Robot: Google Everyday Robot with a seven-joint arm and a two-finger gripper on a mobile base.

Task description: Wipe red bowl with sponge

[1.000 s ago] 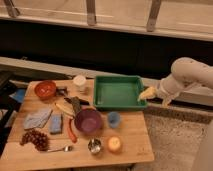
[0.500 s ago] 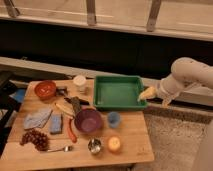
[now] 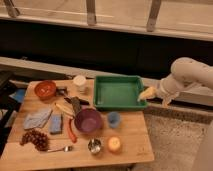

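Gripper [image 3: 148, 93] just beside right rim of green tray [image 3: 119, 106], fingers spread, holding nothing. Red bowl [image 3: 45, 89] at table's back left. Sponge [image 3: 56, 123] well apart from gripper, beside grey cloth [image 3: 36, 119].

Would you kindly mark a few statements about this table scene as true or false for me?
1. The red bowl sits near the far left corner of the table. True.
2. The sponge lies inside the green tray. False: it lies on the table, just right of the cloth.
3. The tool hovers at the tray's right edge, open and holding nothing. True.
4. The purple bowl is smaller than the red bowl. False: it is larger.
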